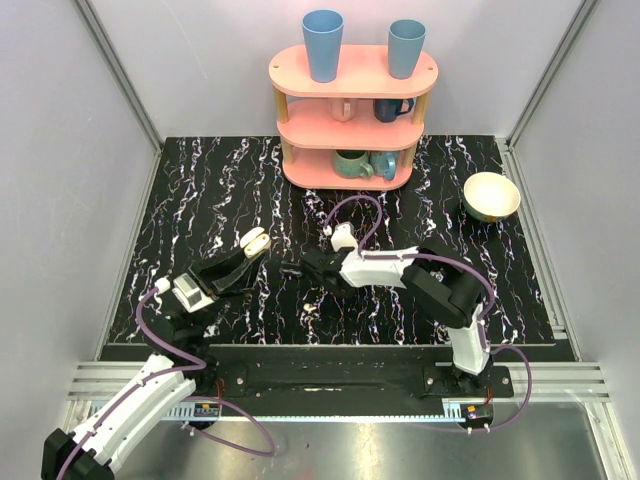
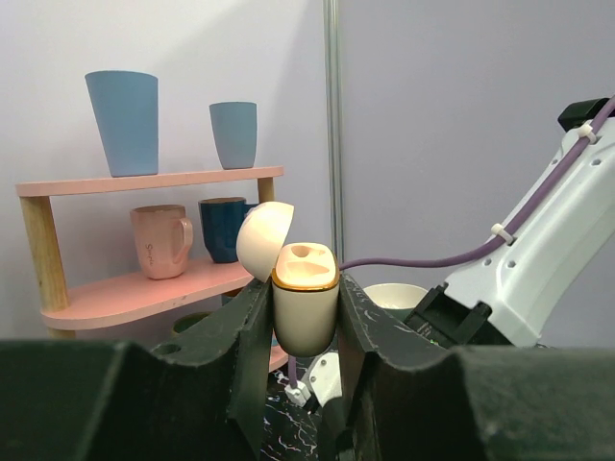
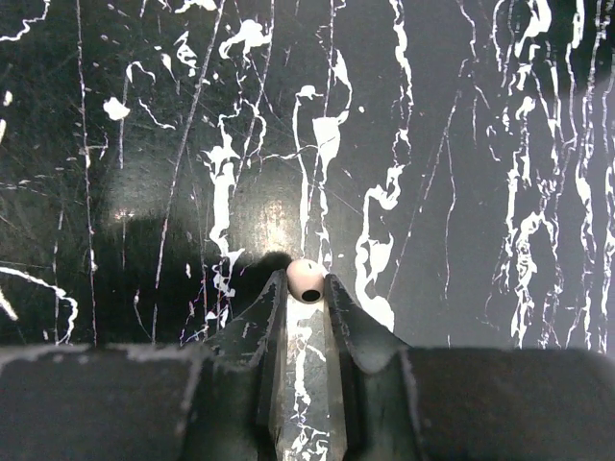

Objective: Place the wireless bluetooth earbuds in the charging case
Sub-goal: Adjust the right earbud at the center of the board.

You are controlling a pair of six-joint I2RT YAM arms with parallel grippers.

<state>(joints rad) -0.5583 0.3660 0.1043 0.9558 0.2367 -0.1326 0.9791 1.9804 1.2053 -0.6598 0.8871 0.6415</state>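
Observation:
My left gripper (image 2: 306,317) is shut on the cream-white charging case (image 2: 305,303). It holds the case upright with the lid open and two empty recesses showing on top. From above the case (image 1: 254,241) sits at the left gripper's (image 1: 243,256) tip, left of centre. My right gripper (image 3: 307,284) is shut on one tiny pale earbud (image 3: 307,279), pinched at the fingertips just over the black marbled table (image 3: 461,144). From above the right gripper (image 1: 292,268) is low near the table's middle, to the right of the case. The other earbud is not in view.
A pink three-tier shelf (image 1: 352,110) stands at the back with two blue cups on top and mugs on the lower tiers. A cream bowl (image 1: 491,195) sits at the back right. Grey walls enclose the table.

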